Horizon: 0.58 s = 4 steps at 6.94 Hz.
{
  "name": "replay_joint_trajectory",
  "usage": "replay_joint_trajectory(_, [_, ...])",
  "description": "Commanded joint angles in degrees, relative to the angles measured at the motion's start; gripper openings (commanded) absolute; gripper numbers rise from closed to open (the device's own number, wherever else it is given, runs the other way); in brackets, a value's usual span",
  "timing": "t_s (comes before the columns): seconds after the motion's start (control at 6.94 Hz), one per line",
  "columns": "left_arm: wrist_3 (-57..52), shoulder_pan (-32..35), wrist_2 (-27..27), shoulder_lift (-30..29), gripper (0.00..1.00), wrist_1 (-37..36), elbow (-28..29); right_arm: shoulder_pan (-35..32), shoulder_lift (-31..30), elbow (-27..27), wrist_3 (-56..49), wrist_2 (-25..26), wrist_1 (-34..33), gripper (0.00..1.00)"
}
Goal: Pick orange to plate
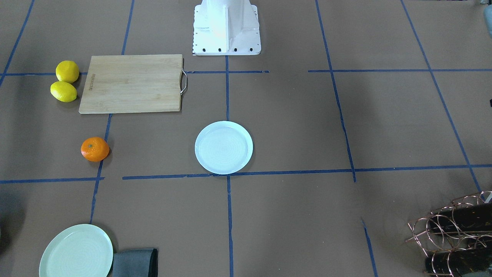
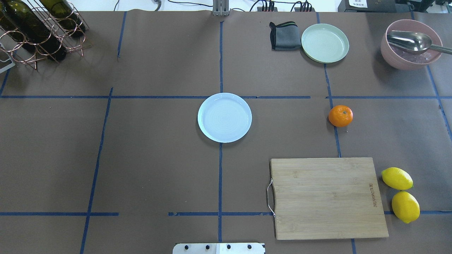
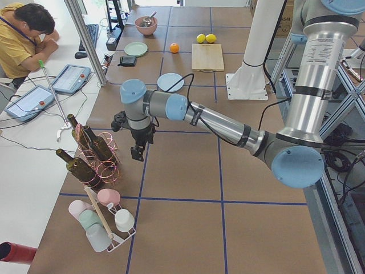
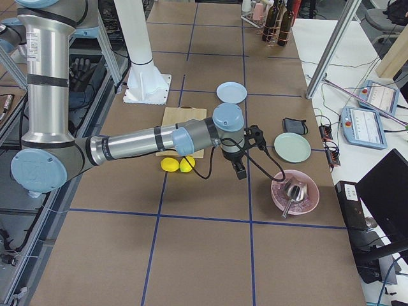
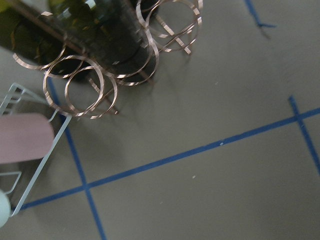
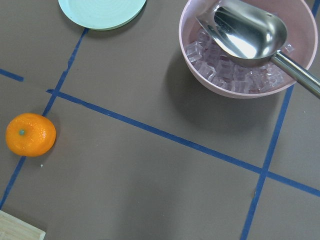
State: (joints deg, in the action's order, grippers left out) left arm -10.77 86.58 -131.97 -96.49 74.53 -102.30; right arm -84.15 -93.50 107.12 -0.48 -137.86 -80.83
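The orange [image 2: 340, 115] lies on the brown table by a blue tape line, on the robot's right side; it also shows at the left of the right wrist view as the orange [image 6: 30, 134]. The pale bluish-white plate [image 2: 224, 117] sits empty at the table's middle. My right gripper [image 4: 239, 171] hangs above the table between the orange's area and a pink bowl; it is open. My left gripper [image 3: 137, 153] hovers far away beside the wine rack, also open. Neither wrist view shows any fingers.
A bamboo cutting board [image 2: 328, 197] and two lemons [image 2: 397, 178] lie nearer the robot than the orange. Beyond it are a mint-green plate [image 2: 325, 43], a grey cloth [image 2: 284, 35] and a pink bowl [image 2: 395, 60] with ice and a metal scoop. A wine rack [image 2: 39, 31] stands at the far left.
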Motion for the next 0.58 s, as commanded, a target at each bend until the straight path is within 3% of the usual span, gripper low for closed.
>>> replay_joint_trajectory(0.0, [-2.68, 4.29, -1.97, 4.63, 1.0, -0.43, 2.0, 3.7, 2.6, 0.55, 0.56, 0.14, -0.03, 1.0])
replay_joint_trajectory(0.14, [-1.72, 5.08, -3.11, 8.12, 1.0, 2.78, 1.58, 7.9, 4.62, 0.55, 4.65, 1.97, -0.03, 1.0])
replay_joint_trajectory(0.29, [-1.53, 5.0, -3.38, 12.16, 1.0, 11.87, 1.75, 12.56, 6.21, 0.9, 8.17, 7.03, -0.03, 1.0])
replay_joint_trajectory(0.43, [-1.36, 4.92, -2.6, 11.68, 1.0, 13.52, 2.01, 16.17, 8.14, 0.81, 12.91, 8.04, -0.03, 1.0])
